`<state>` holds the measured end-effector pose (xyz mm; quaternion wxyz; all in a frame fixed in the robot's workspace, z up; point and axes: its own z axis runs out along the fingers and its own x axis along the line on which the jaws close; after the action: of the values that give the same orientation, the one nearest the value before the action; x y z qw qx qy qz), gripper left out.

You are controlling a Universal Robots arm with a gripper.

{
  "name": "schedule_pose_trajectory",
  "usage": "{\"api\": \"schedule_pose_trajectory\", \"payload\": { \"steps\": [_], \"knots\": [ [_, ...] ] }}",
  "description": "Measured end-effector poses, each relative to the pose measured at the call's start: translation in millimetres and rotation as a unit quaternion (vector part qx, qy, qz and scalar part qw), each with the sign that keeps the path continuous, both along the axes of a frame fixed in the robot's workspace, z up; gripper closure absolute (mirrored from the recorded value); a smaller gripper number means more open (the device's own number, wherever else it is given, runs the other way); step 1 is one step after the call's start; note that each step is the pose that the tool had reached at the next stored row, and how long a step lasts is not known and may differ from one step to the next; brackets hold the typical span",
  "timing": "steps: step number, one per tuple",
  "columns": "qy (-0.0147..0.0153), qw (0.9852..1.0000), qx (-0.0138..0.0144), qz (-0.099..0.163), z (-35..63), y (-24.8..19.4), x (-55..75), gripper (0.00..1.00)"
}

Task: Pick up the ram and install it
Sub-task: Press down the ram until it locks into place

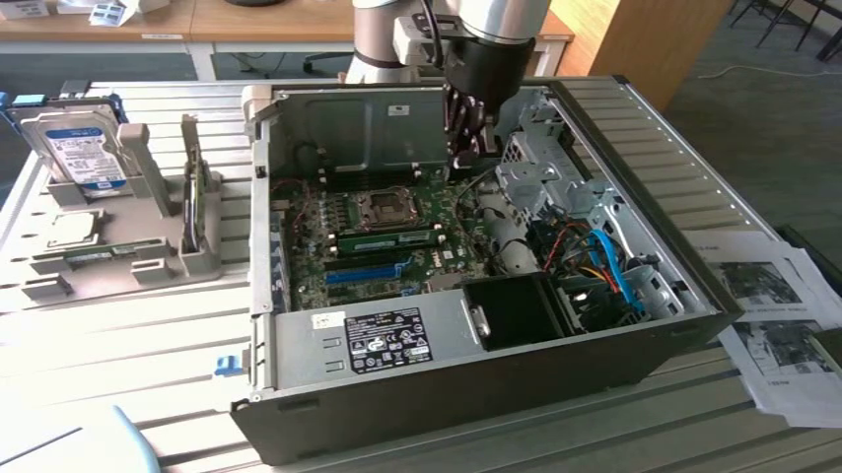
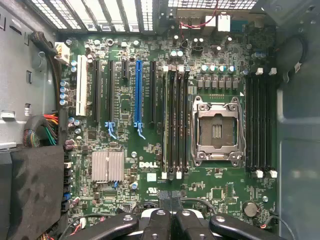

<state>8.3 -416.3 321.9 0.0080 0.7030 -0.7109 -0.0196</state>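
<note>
On the pale slatted surface (image 1: 145, 335), at the exterior view's left of the open black-and-grey metal computer case (image 1: 460, 394), a grey plastic rack (image 1: 132, 264) holds an upright blue-labelled hard drive (image 1: 77, 148). Inside the case, a long, thin green circuit-board stick with dark chips, the ram (image 1: 388, 239), lies along the memory slots between the square metal processor socket (image 1: 385, 205) and the long blue slot (image 1: 362, 273). Over the case's far inner side hangs the black pincer (image 1: 467, 158), apart from the ram, its fingers pressed together. At the exterior view's right of the case lie printed paper sheets (image 1: 776, 296).
</note>
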Motion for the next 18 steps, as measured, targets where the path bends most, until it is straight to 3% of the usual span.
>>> {"api": "schedule_pose_trajectory", "payload": {
  "steps": [18],
  "knots": [
    [0.0,1.0,0.0,0.0,-7.5,0.0,0.0,0.91]
  ]
}}
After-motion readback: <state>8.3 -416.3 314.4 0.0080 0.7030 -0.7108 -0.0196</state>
